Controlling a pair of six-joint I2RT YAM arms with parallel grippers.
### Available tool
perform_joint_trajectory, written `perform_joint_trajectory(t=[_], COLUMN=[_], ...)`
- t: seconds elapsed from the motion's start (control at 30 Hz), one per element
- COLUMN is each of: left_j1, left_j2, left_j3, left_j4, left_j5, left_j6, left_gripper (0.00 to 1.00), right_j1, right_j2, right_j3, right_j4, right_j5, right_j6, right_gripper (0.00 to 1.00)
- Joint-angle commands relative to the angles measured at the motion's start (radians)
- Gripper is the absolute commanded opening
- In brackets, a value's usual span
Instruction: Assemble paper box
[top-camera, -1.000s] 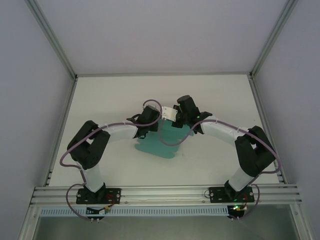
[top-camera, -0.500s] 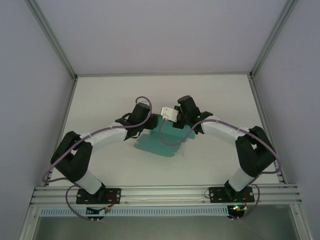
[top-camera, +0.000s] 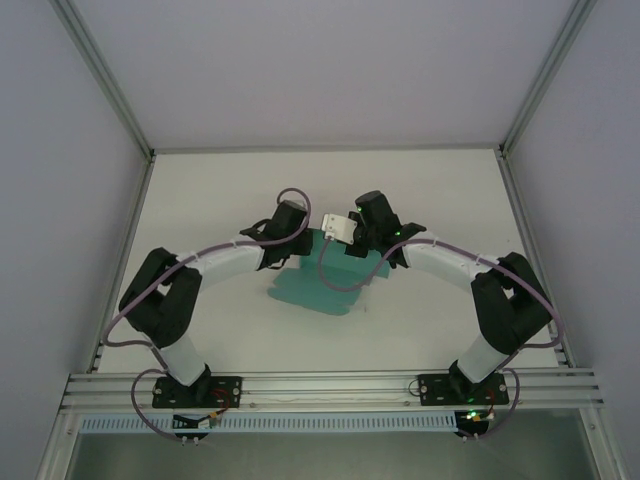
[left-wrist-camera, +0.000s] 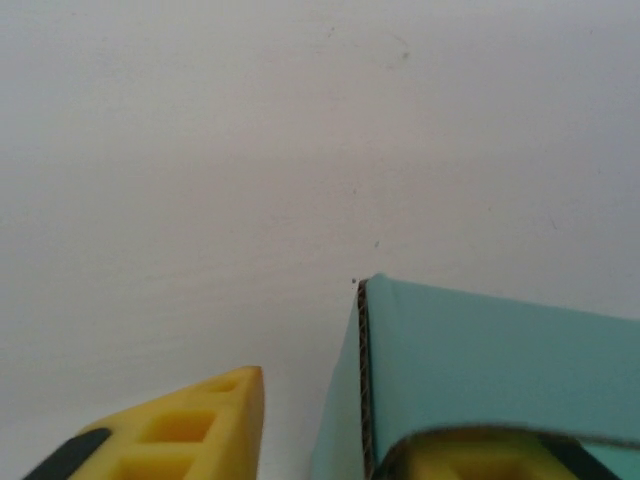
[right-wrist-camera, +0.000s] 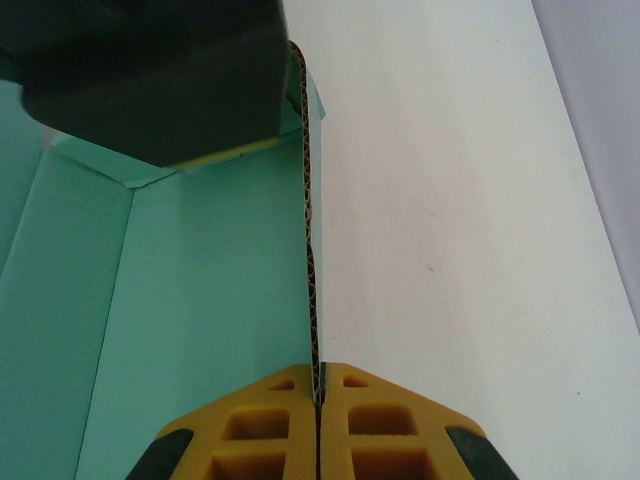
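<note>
The teal paper box (top-camera: 315, 290) lies mostly flat in the middle of the white table, its far edge folded up. My right gripper (top-camera: 350, 238) is at that far edge. In the right wrist view its yellow fingers (right-wrist-camera: 318, 375) are shut on the thin upright wall of card (right-wrist-camera: 200, 300). My left gripper (top-camera: 298, 240) is close beside it on the left and shows as a dark block (right-wrist-camera: 150, 80) over the card. In the left wrist view the left gripper (left-wrist-camera: 340, 425) is open: one yellow finger (left-wrist-camera: 200, 430) is over bare table, the other is under a raised teal flap (left-wrist-camera: 500, 360).
White table (top-camera: 200, 200) all round the card, with free room to the left, right and back. Grey enclosure walls and aluminium posts (top-camera: 110, 90) border it. A rail (top-camera: 330, 385) carries both arm bases at the near edge. Purple cables (top-camera: 330, 270) loop over the card.
The left arm's elbow swung out to the left and came partly back; its gripper rose slightly. The right arm and the card stayed put.
</note>
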Motion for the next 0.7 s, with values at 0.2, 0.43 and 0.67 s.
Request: perform_joint_trajectory(t=[0.2, 0.43, 0.67], left_j1=[0.005, -0.009, -0.01], left_j2=[0.043, 0.007, -0.06], left_j3=[0.052, 0.051, 0.005], left_j4=[-0.02, -0.034, -0.028], left_j5=[-0.009, -0.152, -0.244], left_j6=[0.001, -0.005, -0.003], left_gripper=[0.0, 0.0, 0.0], right_j1=[0.0, 0.002, -0.024], right_j2=[-0.02, -0.137, -0.359], right_j3=[0.017, -0.102, -0.208], right_j4=[0.015, 0.217, 0.34], right_j5=[-0.006, -0.003, 0.105], right_j6=[0.044, 0.174, 0.369], right_gripper=[0.1, 0.9, 1.0])
